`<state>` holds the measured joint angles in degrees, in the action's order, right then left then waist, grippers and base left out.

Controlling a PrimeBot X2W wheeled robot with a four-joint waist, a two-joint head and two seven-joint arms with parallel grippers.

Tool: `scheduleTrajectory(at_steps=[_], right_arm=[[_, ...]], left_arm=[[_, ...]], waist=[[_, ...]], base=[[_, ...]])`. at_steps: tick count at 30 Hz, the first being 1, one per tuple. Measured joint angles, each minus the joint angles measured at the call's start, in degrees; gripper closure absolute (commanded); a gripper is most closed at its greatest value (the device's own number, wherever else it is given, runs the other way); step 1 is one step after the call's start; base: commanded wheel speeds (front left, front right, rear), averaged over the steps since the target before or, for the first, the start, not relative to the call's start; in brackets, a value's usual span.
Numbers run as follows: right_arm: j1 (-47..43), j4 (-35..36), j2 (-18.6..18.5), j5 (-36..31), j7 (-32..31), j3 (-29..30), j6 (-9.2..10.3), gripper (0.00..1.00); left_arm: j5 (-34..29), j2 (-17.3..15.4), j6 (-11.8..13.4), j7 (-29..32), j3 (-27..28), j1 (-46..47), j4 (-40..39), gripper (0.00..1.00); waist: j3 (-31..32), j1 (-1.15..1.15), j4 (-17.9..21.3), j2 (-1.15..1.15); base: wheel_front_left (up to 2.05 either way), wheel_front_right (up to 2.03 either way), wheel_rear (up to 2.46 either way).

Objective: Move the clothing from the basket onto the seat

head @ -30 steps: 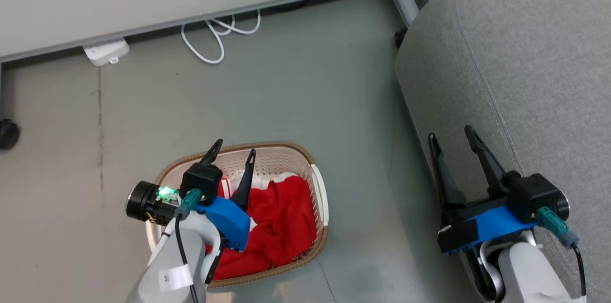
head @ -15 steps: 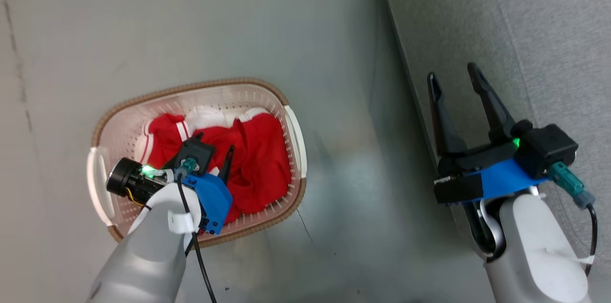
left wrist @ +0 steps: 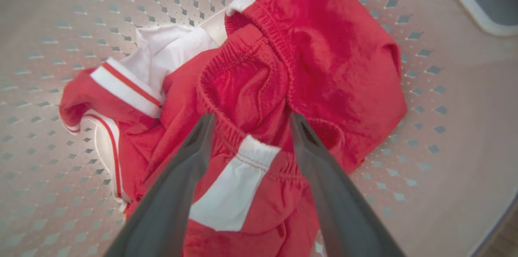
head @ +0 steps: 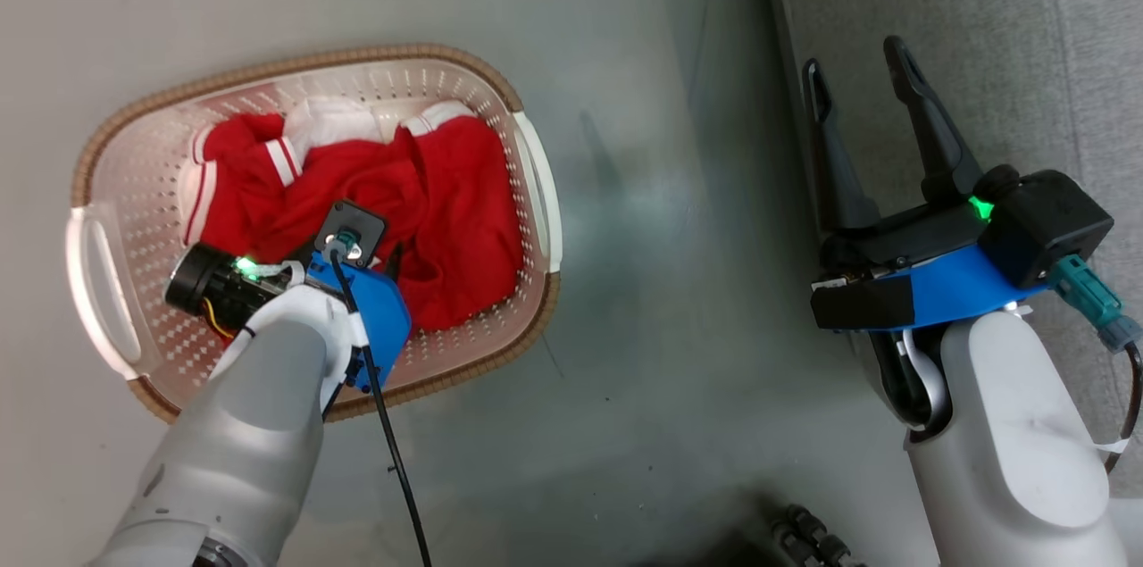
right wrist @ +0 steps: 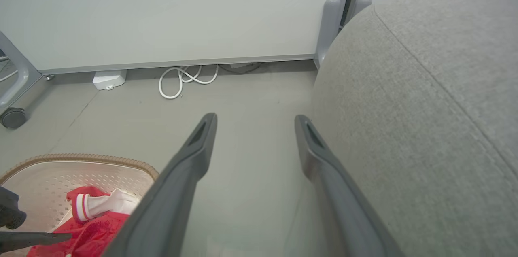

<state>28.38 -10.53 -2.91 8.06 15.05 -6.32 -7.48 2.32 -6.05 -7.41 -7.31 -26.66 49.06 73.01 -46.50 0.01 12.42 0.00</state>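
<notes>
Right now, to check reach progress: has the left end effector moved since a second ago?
Yes. Against the basket, the left end effector has come down from over its far rim onto the clothing.

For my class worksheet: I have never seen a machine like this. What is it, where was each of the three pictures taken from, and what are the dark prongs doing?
It is a two-armed robot. One picture looks down from its head; the other two come from cameras on its wrists. The dark prongs are gripper fingers. The left gripper is open, its fingers astride the red clothing in the basket on the floor. The right gripper is open, holding nothing, beside the grey seat.
</notes>
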Motion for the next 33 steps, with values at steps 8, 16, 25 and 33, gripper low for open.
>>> scheduleTrajectory(at_steps=[8, 16, 25, 33], right_arm=[[1.11, 0.70, 0.00, 0.03, 0.00, -0.08, 0.00, 0.00], [1.90, 1.79, 0.00, 0.16, 0.00, -0.08, 0.00, 0.00], [2.11, 2.04, 0.00, 0.53, 0.00, -0.21, 0.00, 0.00], [2.23, 1.48, 0.00, 0.57, 0.00, 0.36, 0.00, 0.00]], left_arm=[[-0.91, -1.38, 0.98, 4.31, -1.60, 2.71, 0.60, 0.00], [-2.04, -2.87, 3.87, 7.57, -3.43, 5.47, 0.73, 0.00], [-2.93, -3.43, 3.25, 9.11, -5.53, 6.71, 0.78, 1.00], [-2.31, -2.55, 2.55, 8.16, -6.32, 6.62, 0.86, 1.00]], waist=[[-4.81, 0.00, 0.53, 0.00], [-8.56, 0.00, 1.12, 0.00], [-10.47, -0.01, 1.32, 0.00], [-8.60, -0.01, 0.97, 0.00]], base=[[0.00, 0.00, 0.00], [0.00, 0.00, 0.00], [0.00, 0.00, 0.00], [0.00, 0.00, 0.00]])
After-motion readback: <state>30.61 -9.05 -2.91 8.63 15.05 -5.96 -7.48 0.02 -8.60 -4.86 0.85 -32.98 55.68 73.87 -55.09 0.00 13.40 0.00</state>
